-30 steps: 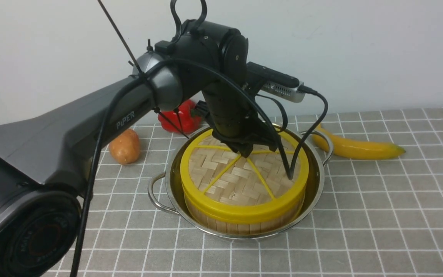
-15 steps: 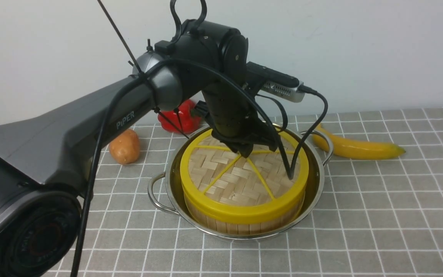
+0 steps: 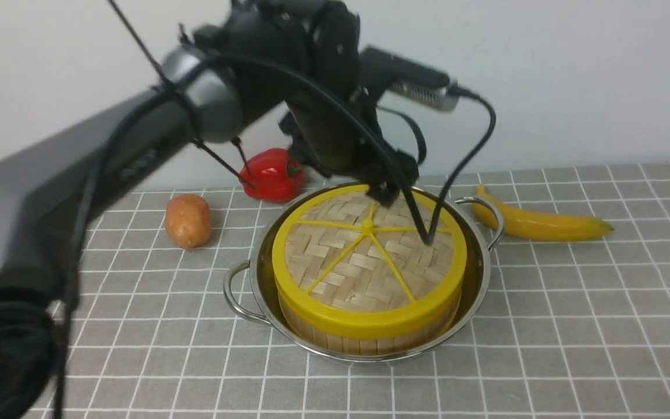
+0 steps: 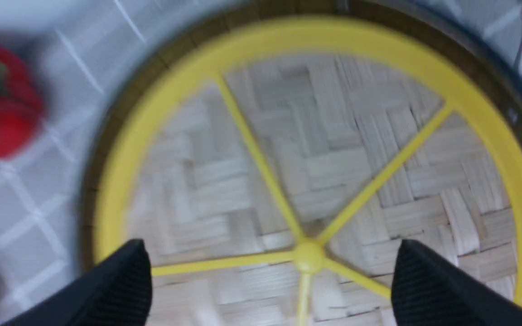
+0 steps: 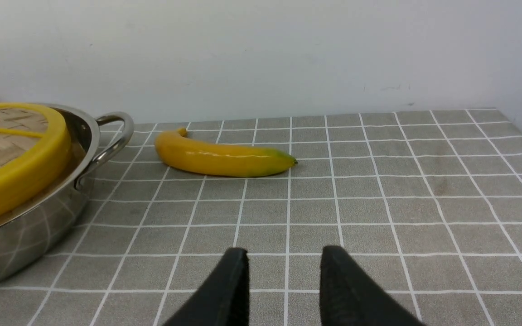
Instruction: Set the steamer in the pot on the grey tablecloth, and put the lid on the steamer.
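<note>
Near the middle of the grey gridded tablecloth (image 3: 573, 302), a shiny steel pot (image 3: 477, 291) is holding the slatted bamboo steamer (image 3: 364, 340), capped by the flat woven yellow-rimmed lid (image 3: 364, 262). The left gripper (image 4: 270, 267) is hovering above the lid, jaws wide, gripping nothing. The right gripper (image 5: 283, 271) is sitting partly parted, empty.

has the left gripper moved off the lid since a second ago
Yes. The left gripper has risen, jaws now apart, leaving the lid on the steamer.
</note>
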